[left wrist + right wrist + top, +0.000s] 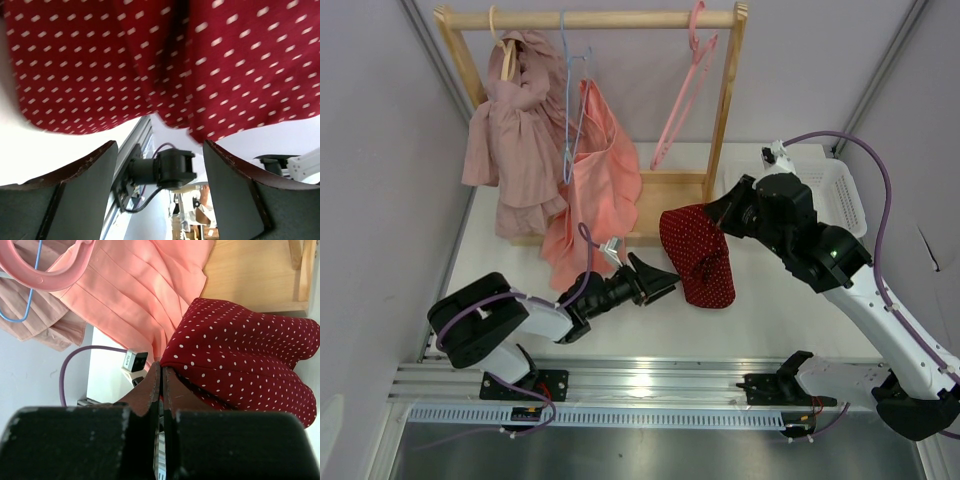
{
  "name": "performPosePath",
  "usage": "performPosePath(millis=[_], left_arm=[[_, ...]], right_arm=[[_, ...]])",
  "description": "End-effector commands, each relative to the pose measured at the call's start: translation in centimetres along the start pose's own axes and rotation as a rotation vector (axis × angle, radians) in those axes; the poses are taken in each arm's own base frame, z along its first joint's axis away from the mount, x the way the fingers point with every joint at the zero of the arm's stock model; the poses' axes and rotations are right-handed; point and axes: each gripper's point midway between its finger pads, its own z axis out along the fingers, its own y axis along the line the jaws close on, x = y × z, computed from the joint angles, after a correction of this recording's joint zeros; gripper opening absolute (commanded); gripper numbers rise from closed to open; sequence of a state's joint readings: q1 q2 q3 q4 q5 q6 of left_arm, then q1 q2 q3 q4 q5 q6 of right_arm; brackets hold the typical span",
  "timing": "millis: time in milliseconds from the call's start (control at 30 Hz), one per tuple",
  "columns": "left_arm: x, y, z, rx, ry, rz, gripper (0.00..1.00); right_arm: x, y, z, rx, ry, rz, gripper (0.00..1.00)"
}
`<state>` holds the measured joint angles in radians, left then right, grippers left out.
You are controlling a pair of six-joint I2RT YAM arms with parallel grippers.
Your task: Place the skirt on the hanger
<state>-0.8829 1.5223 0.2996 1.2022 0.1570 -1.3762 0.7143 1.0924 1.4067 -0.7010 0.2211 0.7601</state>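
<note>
The dark red polka-dot skirt (pixel 700 258) hangs bunched over the table's middle, its top corner pinched in my right gripper (pixel 717 215), which is shut on the cloth. In the right wrist view the skirt (pixel 245 347) spreads right of the closed gripper (pixel 161 366). My left gripper (pixel 666 279) reaches in from the left with its jaws open, its tips just short of the skirt's left edge. In the left wrist view the skirt (pixel 100 60) fills the top beyond the open gripper (pixel 160 145), which holds nothing. The pink hanger (pixel 686 92) (pixel 47 271) hangs on the rail's right end.
A wooden clothes rack (pixel 725 100) stands at the back. On it hang a dusty-pink ruffled garment (pixel 510 150), a salmon-pink garment (pixel 595 190) and a light blue wire hanger (pixel 568 120). A white basket (pixel 840 190) sits behind the right arm. A metal rail (pixel 650 375) lines the near edge.
</note>
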Motion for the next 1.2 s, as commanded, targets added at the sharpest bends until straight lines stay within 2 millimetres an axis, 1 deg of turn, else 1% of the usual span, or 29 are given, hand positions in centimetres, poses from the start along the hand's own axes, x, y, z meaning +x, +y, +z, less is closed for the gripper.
performPosePath(millis=[0,200,333,367,400,500,567,633,767,867,900,967,1133,1167], left_arm=[[-2.8,-14.6,-2.6,0.575,-0.149,0.109,0.75],[-3.5,-15.4,-2.7,0.595,-0.173,0.118,0.75],[-4.1,-15.2,-2.1,0.588,-0.19,0.116,0.75],[-4.1,-14.8,-1.9,0.576,-0.19,0.109,0.75],[-4.3,-14.8,-1.8,0.575,-0.194,0.109,0.75],[-4.6,-15.4,-1.9,0.591,-0.214,0.126,0.74],[-4.8,-16.4,-2.0,0.616,-0.225,0.141,0.73],[-5.0,-16.8,-1.9,0.626,-0.227,0.14,0.73],[-5.2,-16.9,-1.7,0.629,-0.234,0.129,0.69],[-5.3,-17.4,-1.7,0.642,-0.239,0.132,0.65],[-5.4,-17.5,-1.7,0.646,-0.238,0.133,0.61],[-5.4,-17.9,-1.7,0.656,-0.237,0.134,0.57],[-5.4,-18.4,-2.2,0.67,-0.235,0.136,0.4],[-5.4,-18.6,-2.4,0.674,-0.238,0.136,0.32]], right_arm=[[-2.2,1.8,-1.4,-0.056,-0.067,0.034,0.0],[-2.1,2.1,-1.3,-0.062,-0.062,0.039,0.0],[-2.0,2.3,-1.1,-0.067,-0.057,0.045,0.0],[-2.1,2.4,-1.2,-0.071,-0.059,0.048,0.0],[-2.0,2.4,-1.1,-0.071,-0.055,0.046,0.0],[-1.8,2.4,-1.1,-0.07,-0.048,0.049,0.0],[-1.9,2.5,-1.1,-0.072,-0.05,0.056,0.0],[-1.9,2.5,-1.2,-0.073,-0.051,0.058,0.0],[-2.1,2.9,-1.3,-0.084,-0.056,0.068,0.0],[-2.2,2.9,-1.3,-0.087,-0.056,0.074,0.0],[-2.1,3.0,-1.3,-0.088,-0.053,0.075,0.0],[-2.1,2.9,-1.3,-0.083,-0.053,0.078,0.0],[-1.8,2.5,-1.2,-0.069,-0.05,0.078,0.0],[-1.8,2.3,-1.1,-0.063,-0.051,0.077,0.0]])
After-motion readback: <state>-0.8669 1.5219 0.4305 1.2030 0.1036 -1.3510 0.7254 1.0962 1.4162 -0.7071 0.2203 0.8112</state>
